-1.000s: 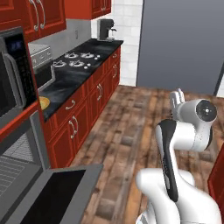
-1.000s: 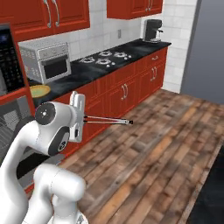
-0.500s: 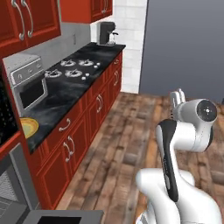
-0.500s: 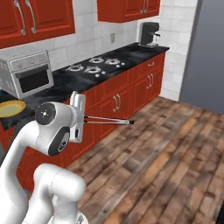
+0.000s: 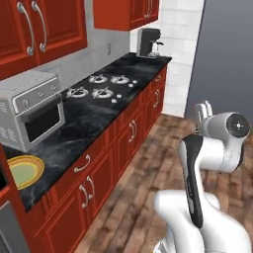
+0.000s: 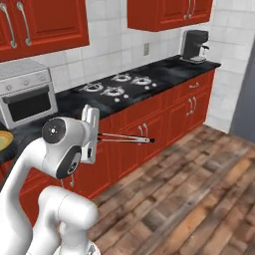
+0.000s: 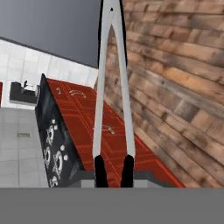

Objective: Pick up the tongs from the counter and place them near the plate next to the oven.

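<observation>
Along the left wall runs the long black counter [image 5: 94,123] on red cupboards, with the toaster oven [image 5: 30,108] near the left end, a stove top [image 5: 99,85] in the middle and a coffee machine [image 5: 149,42] at the far end. Next to the oven, at the near left, lies the yellow plate [image 5: 20,171]. Out over the wood floor, well apart from the plate, the gripper [image 7: 114,166] is clenched on the tongs [image 6: 124,139], whose thin arms stick straight out and meet at the far tip.

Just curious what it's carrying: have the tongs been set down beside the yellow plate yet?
No, the tongs stick out from the gripper over the floor, far from the plate.
</observation>
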Controlling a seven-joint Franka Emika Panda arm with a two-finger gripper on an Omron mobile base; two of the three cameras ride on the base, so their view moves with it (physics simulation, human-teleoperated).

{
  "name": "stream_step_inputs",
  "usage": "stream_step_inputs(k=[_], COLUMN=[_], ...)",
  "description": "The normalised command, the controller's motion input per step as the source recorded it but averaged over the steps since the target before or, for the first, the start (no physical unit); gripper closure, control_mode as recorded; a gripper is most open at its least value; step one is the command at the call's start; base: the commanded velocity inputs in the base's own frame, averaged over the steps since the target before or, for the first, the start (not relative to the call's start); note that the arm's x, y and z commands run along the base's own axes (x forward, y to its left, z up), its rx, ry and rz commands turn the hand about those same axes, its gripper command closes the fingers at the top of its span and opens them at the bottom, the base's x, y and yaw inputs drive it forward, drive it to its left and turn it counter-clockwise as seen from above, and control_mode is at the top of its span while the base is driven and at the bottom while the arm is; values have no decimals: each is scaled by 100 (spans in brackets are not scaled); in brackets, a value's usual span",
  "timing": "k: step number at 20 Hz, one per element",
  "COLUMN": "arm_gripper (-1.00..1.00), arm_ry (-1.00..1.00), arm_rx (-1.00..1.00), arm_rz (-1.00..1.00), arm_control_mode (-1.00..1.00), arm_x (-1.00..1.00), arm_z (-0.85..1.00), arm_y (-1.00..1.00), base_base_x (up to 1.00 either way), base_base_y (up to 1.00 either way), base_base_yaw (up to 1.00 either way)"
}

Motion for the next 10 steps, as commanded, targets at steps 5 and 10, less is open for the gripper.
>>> stream_step_inputs(k=[5, 10], arm_gripper=[100, 100], arm_ry=[0, 0], arm_rx=[0, 0], arm_rz=[0, 0], arm_control_mode=[100, 100], arm_x=[0, 0], arm_z=[0, 0], arm_y=[0, 0], base_base_x=[80, 44], base_base_y=[-14, -1], base_base_yaw=[45, 52])
